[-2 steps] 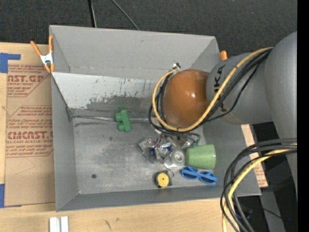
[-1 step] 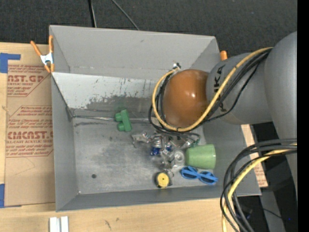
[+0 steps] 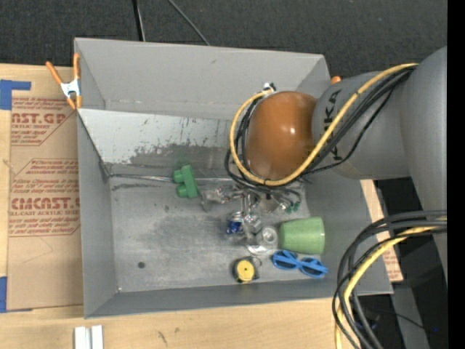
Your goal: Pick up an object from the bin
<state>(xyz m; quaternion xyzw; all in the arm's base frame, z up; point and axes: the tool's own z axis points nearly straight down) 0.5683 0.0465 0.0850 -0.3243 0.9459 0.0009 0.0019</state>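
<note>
Camera view shows the metal gripper [image 3: 249, 213] low in the grey metal bin [image 3: 145, 253], beside a small blue toy piece [image 3: 233, 227] near the bin's middle. Open or closed? Cannot tell. It seems the lowering step; next it must squeeze one thing and lift.

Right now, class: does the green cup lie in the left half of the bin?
No, the green cup lies on the right of the bin, beside a blue plastic piece.
</note>
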